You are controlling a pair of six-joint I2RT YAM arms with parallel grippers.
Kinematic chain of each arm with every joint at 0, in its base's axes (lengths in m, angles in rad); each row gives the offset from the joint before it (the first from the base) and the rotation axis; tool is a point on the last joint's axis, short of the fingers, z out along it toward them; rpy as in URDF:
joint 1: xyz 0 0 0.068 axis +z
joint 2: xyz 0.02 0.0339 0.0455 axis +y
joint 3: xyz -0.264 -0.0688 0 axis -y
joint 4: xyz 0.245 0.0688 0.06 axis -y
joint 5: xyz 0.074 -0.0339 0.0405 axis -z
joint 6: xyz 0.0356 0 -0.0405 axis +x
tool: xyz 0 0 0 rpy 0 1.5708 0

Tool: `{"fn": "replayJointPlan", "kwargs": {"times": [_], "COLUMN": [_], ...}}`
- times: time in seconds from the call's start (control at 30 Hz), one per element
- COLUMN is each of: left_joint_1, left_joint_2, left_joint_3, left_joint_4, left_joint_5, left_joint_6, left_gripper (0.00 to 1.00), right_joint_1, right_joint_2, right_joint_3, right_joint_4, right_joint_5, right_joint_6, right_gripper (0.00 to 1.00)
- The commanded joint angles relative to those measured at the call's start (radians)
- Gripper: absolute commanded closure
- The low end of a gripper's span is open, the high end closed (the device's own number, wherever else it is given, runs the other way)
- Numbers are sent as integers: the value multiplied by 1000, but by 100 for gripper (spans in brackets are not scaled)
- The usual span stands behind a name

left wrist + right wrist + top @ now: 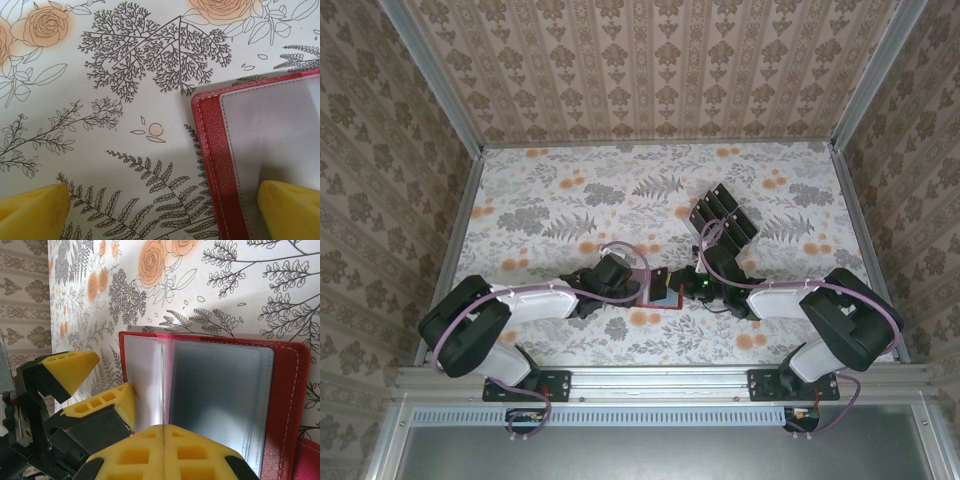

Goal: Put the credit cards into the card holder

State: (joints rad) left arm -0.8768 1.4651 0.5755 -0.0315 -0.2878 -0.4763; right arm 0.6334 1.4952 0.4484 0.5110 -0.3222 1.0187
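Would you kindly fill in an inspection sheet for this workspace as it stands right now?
Surface: floral table, flat, no spills seen.
Job's things: wallet lies open, inner face up, between the two arms; one black card is over it, at the right gripper's tips; the others lie clustered farther back.
Clutter: nothing seen.
Grippers: left gripper has its jaws wide open, one over the wallet's corner and one over the table; right gripper has its jaws shut, tips over the wallet's inner face.
Cables: purple cables loop along each arm, off the wallet.
Surroundings: patterned walls on three sides; metal rail at the near edge.
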Motion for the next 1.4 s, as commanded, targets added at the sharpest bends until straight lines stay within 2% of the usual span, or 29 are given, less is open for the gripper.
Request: {"fn": "replayJointPlan", "kwargs": {"times": [0.0, 1.0, 1.37], "left_joint_1": [-6, -6, -6], "left_joint_2": [27, 27, 28], "left_joint_3": [-26, -30, -29], "left_joint_4": [-55, -54, -53], "left_joint_5": [-7, -7, -8], "left_joint_6": [-7, -6, -5], "left_gripper": [0, 0, 0], "right_joint_1": [12, 28, 29], "right_joint_2": [-6, 123, 96], "right_joint_3": [-7, -8, -30], "right_joint_4": [6, 108, 97], "right_joint_5": [2, 34, 48], "right_joint_6": [4, 48, 59], "right_gripper": [100, 100, 100]}}
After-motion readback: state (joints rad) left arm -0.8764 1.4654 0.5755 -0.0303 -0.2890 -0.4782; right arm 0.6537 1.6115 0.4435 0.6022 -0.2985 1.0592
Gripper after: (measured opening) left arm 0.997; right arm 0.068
